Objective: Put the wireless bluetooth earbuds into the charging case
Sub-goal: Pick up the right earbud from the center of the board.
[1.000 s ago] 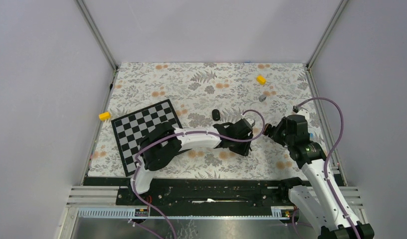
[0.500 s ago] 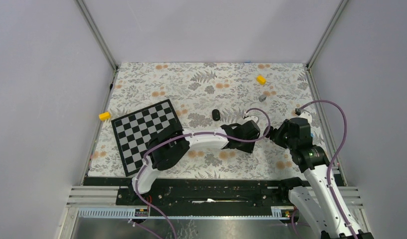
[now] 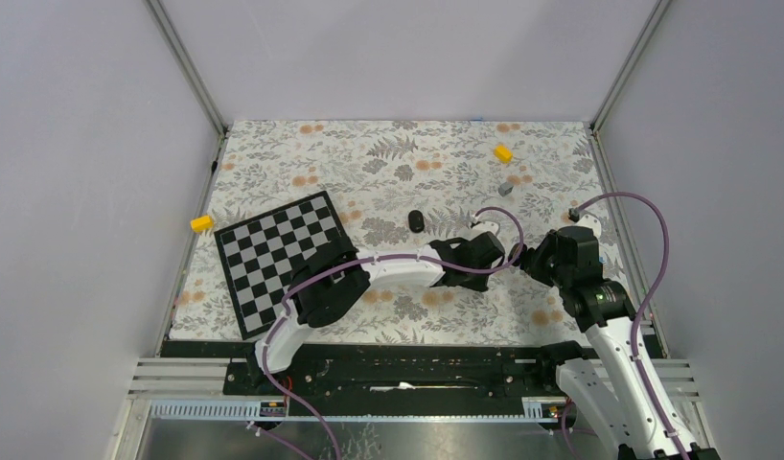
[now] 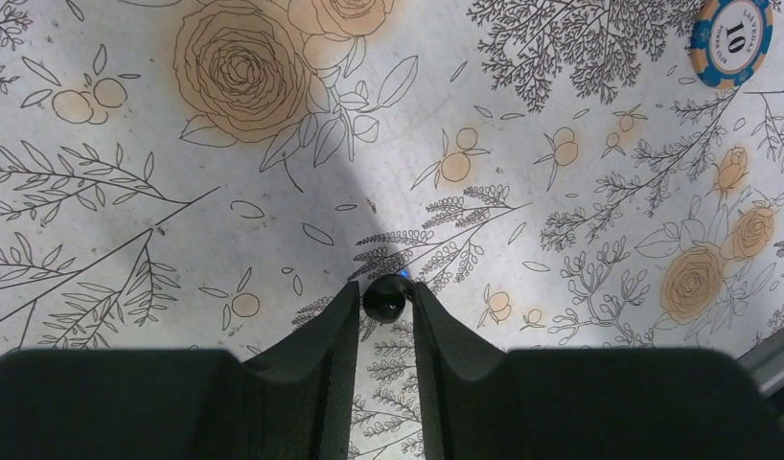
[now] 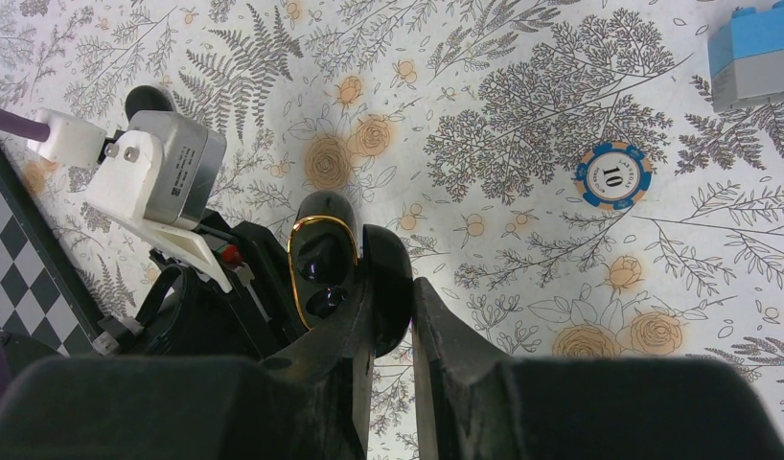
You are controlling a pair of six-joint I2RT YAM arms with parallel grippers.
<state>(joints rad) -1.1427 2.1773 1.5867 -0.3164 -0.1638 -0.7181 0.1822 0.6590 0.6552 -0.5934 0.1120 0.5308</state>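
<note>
L gripper [image 4: 385, 286] shifted right, now pinching 1 earbud [image 4: 385, 299]; R gripper [image 5: 391, 287] clamps 1 charging case [image 5: 323, 251].

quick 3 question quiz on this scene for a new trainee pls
1. Multiple choice: what sits between the fingertips of the left gripper?
A) a tiny black rounded earbud
B) a red marble
C) a metal screw
2. True or false: the right gripper is empty.
3. Fill in: the round blue-and-white poker chip bears the number ___.

Key
1. A
2. False: it grips the small black gold-rimmed charging case.
3. 10
</note>
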